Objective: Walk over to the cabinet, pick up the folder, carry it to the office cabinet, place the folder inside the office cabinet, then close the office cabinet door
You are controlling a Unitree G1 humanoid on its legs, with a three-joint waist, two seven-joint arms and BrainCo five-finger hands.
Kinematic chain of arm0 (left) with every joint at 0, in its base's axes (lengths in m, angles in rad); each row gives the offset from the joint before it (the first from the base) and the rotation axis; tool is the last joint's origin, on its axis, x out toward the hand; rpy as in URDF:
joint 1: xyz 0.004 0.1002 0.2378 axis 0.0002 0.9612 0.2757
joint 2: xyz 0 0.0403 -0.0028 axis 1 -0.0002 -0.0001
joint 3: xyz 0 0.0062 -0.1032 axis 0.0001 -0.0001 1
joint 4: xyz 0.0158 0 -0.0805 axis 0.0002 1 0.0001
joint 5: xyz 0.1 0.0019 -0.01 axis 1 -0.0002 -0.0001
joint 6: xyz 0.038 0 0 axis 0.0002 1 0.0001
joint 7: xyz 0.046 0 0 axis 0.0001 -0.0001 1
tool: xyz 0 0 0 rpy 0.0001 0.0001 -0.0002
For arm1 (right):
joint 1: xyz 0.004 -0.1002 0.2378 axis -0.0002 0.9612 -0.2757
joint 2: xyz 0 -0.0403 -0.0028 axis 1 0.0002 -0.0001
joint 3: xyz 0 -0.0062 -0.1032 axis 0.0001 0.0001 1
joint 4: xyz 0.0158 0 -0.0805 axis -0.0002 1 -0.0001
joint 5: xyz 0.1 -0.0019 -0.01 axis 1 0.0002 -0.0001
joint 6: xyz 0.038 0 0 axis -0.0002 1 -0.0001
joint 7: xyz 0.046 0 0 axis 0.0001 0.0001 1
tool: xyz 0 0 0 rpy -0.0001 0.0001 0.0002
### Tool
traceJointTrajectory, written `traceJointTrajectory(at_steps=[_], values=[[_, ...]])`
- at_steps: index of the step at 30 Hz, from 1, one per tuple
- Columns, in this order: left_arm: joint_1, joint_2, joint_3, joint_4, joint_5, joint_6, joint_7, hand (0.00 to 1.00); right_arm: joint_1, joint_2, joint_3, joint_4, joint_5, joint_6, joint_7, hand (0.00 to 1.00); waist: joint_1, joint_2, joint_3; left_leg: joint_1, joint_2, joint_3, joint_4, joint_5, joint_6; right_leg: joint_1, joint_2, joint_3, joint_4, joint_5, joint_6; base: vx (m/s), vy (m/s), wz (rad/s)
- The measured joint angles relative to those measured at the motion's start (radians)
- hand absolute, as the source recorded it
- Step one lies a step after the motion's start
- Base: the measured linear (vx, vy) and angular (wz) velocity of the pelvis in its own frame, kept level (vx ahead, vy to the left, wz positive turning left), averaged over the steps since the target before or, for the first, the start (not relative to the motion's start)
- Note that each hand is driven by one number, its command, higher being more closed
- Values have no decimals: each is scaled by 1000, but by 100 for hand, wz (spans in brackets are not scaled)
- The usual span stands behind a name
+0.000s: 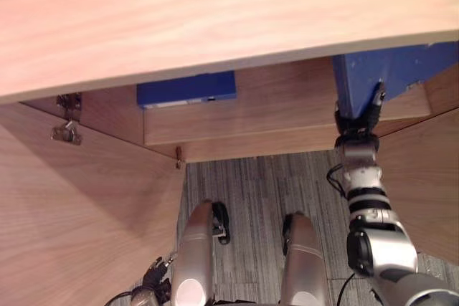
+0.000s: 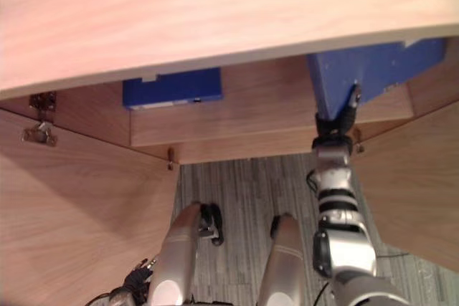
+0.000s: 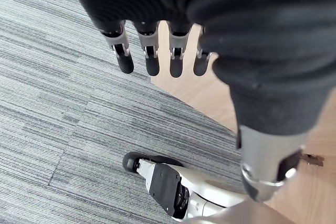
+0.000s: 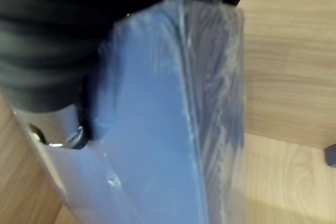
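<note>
Left eye view has the right hand point(image 1: 361, 122) up at the open office cabinet point(image 1: 215, 19), fingers and thumb clamped on the bottom edge of the blue folder point(image 1: 387, 73). The folder stands at the right end of the shelf point(image 1: 272, 116), its top lost under the cabinet's top board; whether it rests on the shelf, I can't tell. Over on the shelf's left sits a second blue item point(image 1: 186, 89), the left-hand door point(image 1: 72, 220) swung wide, and the left hand point(image 3: 151, 56) hangs low over the grey carpet floor point(image 3: 52, 103), fingers loose and holding nothing.
</note>
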Motion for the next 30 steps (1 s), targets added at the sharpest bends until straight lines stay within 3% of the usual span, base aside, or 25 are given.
traceJointTrajectory(at_steps=[6,14,15,20,24,30], values=[[-6,-9,-16,-24,-140,-9,30,0,-178,-58,-1,118,14,-17,-128,100,20,10,20,-86,-5,-21,58,-1,3,-75,-18,-10,69,-15,0,-44,3,10],[4,-23,-31,-71,-162,-27,58,0,-335,-149,108,201,-39,-5,-213,100,26,32,32,-183,-19,-34,94,12,9,-171,-32,-10,127,-21,-2,-27,-8,8],[4,-28,-30,-73,-162,-32,65,0,-340,-156,134,204,-41,-10,-215,0,26,37,34,-193,-20,-37,101,12,9,-180,-33,-11,135,-25,-2,1,-18,7],[9,-44,-8,-73,-182,-46,90,0,-372,-172,210,214,-47,-5,-222,0,26,38,35,-217,-31,-41,110,16,4,-207,-48,-11,166,-38,-5,-7,-32,8],[9,-71,39,-71,-181,-45,89,0,-386,-183,216,214,-97,-2,-185,0,27,38,35,-241,-35,-52,131,16,2,-226,-52,-17,197,-53,-9,-8,-38,10],[8,-82,75,-69,-178,-43,73,0,-386,-208,223,186,-286,44,-103,0,26,38,35,-253,-35,-62,139,19,-3,-233,-52,-24,207,-56,-11,-3,-10,2]])
